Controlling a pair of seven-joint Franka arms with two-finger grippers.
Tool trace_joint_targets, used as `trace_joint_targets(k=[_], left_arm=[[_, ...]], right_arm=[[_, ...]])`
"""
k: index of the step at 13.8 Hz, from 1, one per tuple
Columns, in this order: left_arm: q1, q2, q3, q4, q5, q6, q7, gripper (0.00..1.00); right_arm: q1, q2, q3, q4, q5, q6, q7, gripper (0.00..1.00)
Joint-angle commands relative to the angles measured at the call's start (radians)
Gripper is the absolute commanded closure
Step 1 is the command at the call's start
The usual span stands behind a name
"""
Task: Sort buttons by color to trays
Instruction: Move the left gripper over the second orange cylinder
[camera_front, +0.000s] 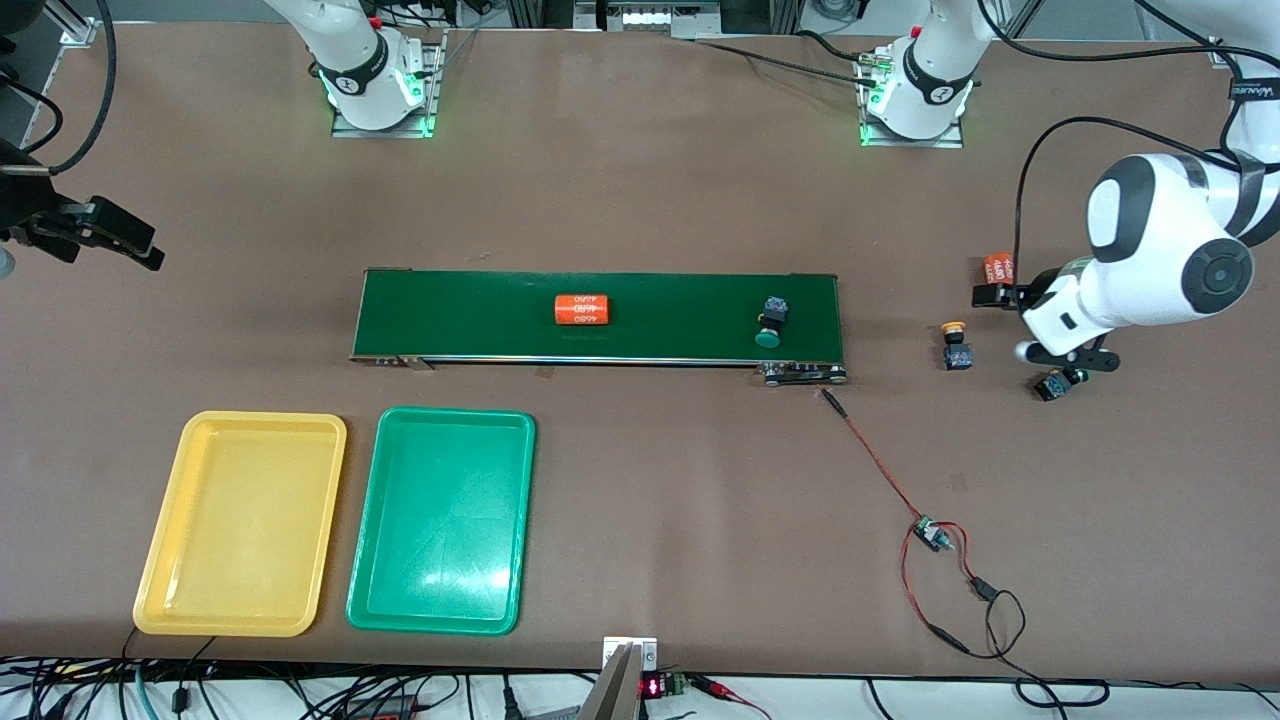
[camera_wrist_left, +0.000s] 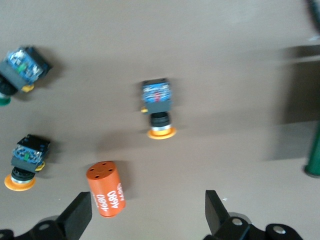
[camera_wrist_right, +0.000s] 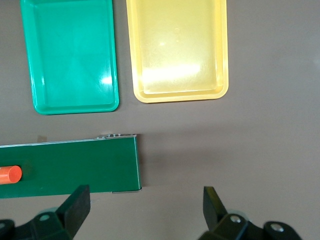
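Both trays lay empty low in the front view, the yellow tray (camera_front: 262, 420) toward the right arm's end and the green tray (camera_front: 455, 413) beside it. One green-capped button (camera_front: 770, 322) sat on the conveyor belt (camera_front: 680, 295) at mid-frame, near an orange cylinder (camera_front: 582, 310).

The left gripper (camera_wrist_left: 147, 220) hung wide open and empty over the table off the belt's end. In its wrist view a yellow-capped button (camera_wrist_left: 157, 107) lay on its side at centre frame, with two more buttons (camera_wrist_left: 25, 160) at the frame's edge and a second orange cylinder (camera_wrist_left: 106, 189) just beside one finger.

The centre button looked the likeliest pick. The arm would do best to shift until the fingers straddled the blocky body, clear of that cylinder, and descend square.

The right gripper (camera_wrist_right: 146, 207) waited, open and empty, over bare table by the belt's other end.
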Motion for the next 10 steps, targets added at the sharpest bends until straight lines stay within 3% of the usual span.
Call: trace_joint_targets(k=[1, 3, 10], left_arm=[[0.05, -0.064, -0.015, -0.155, 0.019, 0.123, 0.018, 0.0], [0.059, -0.058, -0.015, -0.161, 0.02, 0.128, 0.019, 0.0], [0.121, -0.046, -0.013, -0.201, 0.022, 0.131, 0.019, 0.0]], right_arm=[[0.008, -0.005, 0.0, 0.002, 0.016, -0.013, -0.006, 0.0], [0.008, -0.006, -0.002, 0.002, 0.053, -0.025, 0.005, 0.0], [0.015, -0.003, 0.0, -0.004, 0.055, -0.034, -0.001, 0.0]])
